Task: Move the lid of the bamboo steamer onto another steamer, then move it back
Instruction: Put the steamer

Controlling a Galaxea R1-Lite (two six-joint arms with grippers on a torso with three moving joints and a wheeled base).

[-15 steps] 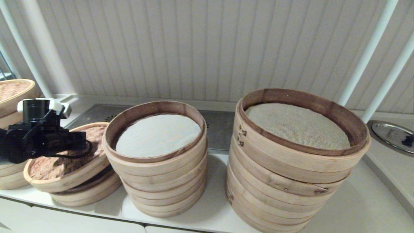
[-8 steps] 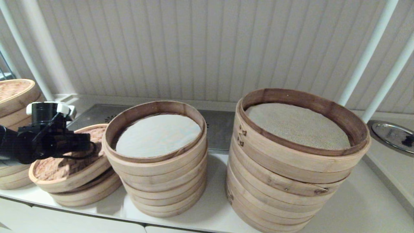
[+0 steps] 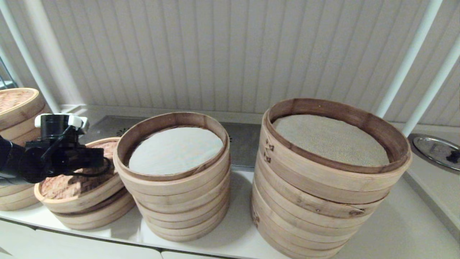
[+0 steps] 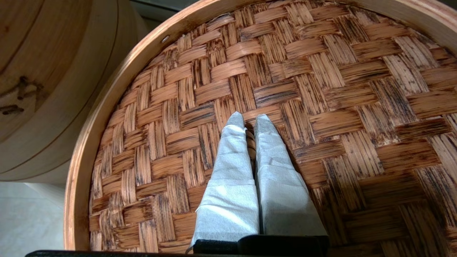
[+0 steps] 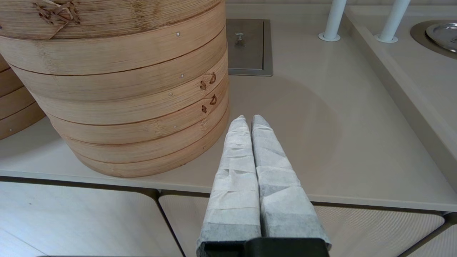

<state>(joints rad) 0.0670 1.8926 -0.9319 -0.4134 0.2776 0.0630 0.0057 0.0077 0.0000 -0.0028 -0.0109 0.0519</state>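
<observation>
The bamboo steamer lid, with its reddish-brown woven top and pale rim, hangs tilted just over the low two-ring steamer at the left. My left gripper comes down on its centre. In the left wrist view this gripper is shut on the lid's small loop handle, woven top all around. The other steamer, a medium stack with a white liner, stands just right of the lid, uncovered. My right gripper is shut on nothing above the counter's front edge.
A wider, taller stack with a beige mesh liner stands on the right, close to the right gripper. Another stack with a woven lid sits at the far left. A metal dish lies far right, with white poles behind.
My left gripper has carried the lid a little to the right, toward the medium stack. The right arm has not moved.
</observation>
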